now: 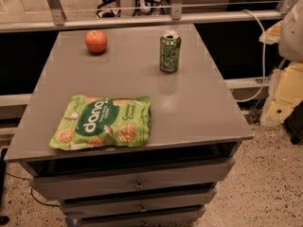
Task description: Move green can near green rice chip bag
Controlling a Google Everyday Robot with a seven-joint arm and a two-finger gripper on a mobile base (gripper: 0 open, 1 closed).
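We see the gripper at the right edge of the camera view, to the right of the table, but we cannot tell its state.

Furthest left, the green rice chip bag [102, 122] lies flat on the grey table top [199, 108], close to the front edge and on its left half. Its white "dang" lettering faces up, with round tan chips pictured around it.

Behind the bag and well apart from it, a round orange-red fruit [96, 41] sits near the back left of the top.

Further right, the green can [170, 52] stands upright with its silver top up, near the back edge and a little right of the middle. It touches nothing. It is nearer the front than the fruit and well apart from the bag, which lies to its front left, with bare grey surface between them.

Below the top we see the fronts of grey drawers [137, 183], stacked one under another.

To the right of the table a white cable [263, 46] loops down past the back corner. At the right edge of the view a pale rounded shape [293, 32] hangs above a yellowish block [286, 96]; these are our right wrist and gripper. A speckled floor [265, 183] lies beneath.
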